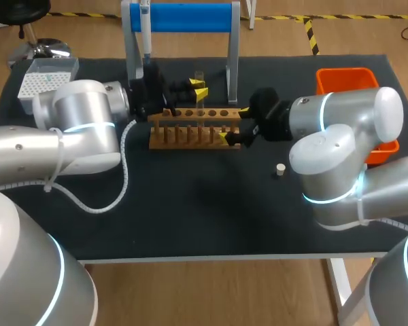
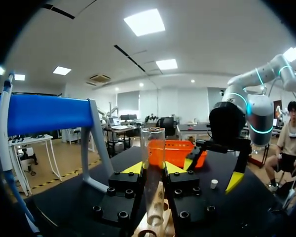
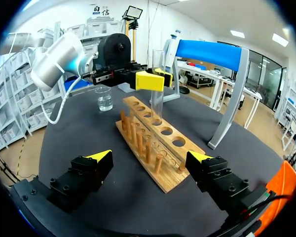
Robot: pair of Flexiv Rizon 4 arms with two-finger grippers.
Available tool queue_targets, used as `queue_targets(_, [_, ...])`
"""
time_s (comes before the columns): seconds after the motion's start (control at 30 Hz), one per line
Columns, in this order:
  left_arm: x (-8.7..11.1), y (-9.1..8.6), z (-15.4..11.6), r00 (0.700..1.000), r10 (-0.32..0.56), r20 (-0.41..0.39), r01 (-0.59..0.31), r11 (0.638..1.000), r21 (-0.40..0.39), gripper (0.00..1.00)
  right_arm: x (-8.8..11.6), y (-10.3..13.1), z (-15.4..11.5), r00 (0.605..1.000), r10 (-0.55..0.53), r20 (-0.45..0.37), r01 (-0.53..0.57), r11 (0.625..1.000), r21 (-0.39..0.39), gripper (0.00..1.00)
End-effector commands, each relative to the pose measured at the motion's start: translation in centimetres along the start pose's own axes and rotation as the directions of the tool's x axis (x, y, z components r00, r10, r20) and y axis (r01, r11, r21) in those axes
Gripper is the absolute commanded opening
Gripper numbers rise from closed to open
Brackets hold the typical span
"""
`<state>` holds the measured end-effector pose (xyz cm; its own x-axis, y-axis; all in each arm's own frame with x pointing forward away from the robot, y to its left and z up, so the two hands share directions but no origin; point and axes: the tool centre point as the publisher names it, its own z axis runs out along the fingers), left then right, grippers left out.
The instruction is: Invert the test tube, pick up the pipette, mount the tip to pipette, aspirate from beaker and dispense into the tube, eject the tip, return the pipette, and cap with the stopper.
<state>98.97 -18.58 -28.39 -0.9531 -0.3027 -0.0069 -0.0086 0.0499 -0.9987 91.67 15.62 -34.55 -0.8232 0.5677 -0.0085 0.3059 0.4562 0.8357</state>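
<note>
Step in hand is seating the test tube. Left claw (image 1: 197,89) is clamped on the test tube (image 2: 153,143), which stands upright, mouth up, base at a hole in the wooden rack (image 3: 163,177). Right claw (image 3: 149,157) is spread apart at the rack's end, empty. Next, probably: let go of the tube, reach for the pipette (image 1: 145,30) on the stand.

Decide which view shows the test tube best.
Left wrist view: the test tube stands upright, close up, in the left gripper. The right wrist view shows it farther off, at the rack; the head view only a faint sliver.
</note>
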Motion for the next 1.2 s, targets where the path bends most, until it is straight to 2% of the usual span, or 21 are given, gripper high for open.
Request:
queue_targets(0.03, [-0.2,0.6,0.5,1.000,0.000,-0.001,0.000,1.000,-0.004,0.00,0.0,0.0,-0.1,1.000,0.000,-0.002,0.000,1.000,0.002,1.00])
queue_targets(0.1, [-0.3,0.7,0.5,1.000,-0.007,0.005,0.007,1.000,-0.012,0.00,0.0,0.0,-0.1,1.000,0.000,-0.002,0.000,1.000,0.002,1.00])
queue_targets(0.13, [-0.3,0.7,0.4,1.000,-0.008,0.006,0.008,1.000,-0.012,0.24,0.0,0.0,-0.1,1.000,0.000,-0.002,0.000,1.000,0.002,1.00])
queue_targets(0.17, [-0.3,0.8,0.4,1.000,-0.015,0.007,0.015,1.000,-0.016,0.65,0.0,0.0,-0.1,1.000,0.000,-0.002,0.000,1.000,0.002,1.00])
queue_targets(0.2, [-0.3,0.8,0.4,1.000,-0.015,0.009,0.015,1.000,-0.017,1.00,0.0,0.0,-0.1,1.000,0.000,-0.002,0.000,1.000,0.002,1.00])
queue_targets(0.37, [-0.1,0.3,-0.2,1.000,-0.025,0.007,0.025,0.999,-0.033,1.00,0.0,0.0,-0.1,1.000,0.000,-0.002,0.000,1.000,0.002,1.00])
queue_targets(0.43, [0.0,-0.1,-0.6,1.000,-0.026,-0.003,0.026,0.996,-0.089,1.00,0.0,0.0,-0.1,1.000,0.000,-0.002,0.000,1.000,0.002,1.00])
queue_targets(0.47, [0.0,-0.2,-0.8,0.999,-0.052,0.005,0.052,0.988,-0.143,1.00,0.0,0.0,-0.1,1.000,0.000,-0.002,0.000,1.000,0.002,1.00])
queue_targets(0.5, [0.0,-0.3,-1.3,0.999,-0.042,-0.005,0.041,0.990,-0.133,1.00,0.0,0.0,-0.1,1.000,0.000,-0.002,0.000,1.000,0.002,1.00])
queue_targets(0.57, [0.0,-0.6,-2.4,0.999,-0.039,-0.005,0.038,0.982,-0.183,1.00,0.0,0.0,-0.1,1.000,0.000,-0.002,0.000,1.000,0.002,1.00])
queue_targets(0.8, [-0.4,-2.5,-8.8,0.998,-0.050,0.028,0.055,0.963,-0.262,1.00,0.0,0.0,-0.1,1.000,0.000,-0.002,0.000,1.000,0.002,1.00])
queue_targets(1.0, [-0.4,-3.4,-15.8,0.988,-0.094,0.119,0.129,0.933,-0.336,1.00,0.0,0.0,-0.1,1.000,0.000,-0.002,0.000,1.000,0.002,1.00])
queue_targets(1.2, [-0.4,-3.4,-15.8,0.988,-0.094,0.119,0.129,0.933,-0.336,1.00,0.0,0.0,-0.1,1.000,0.000,-0.002,0.000,1.000,0.002,1.00])
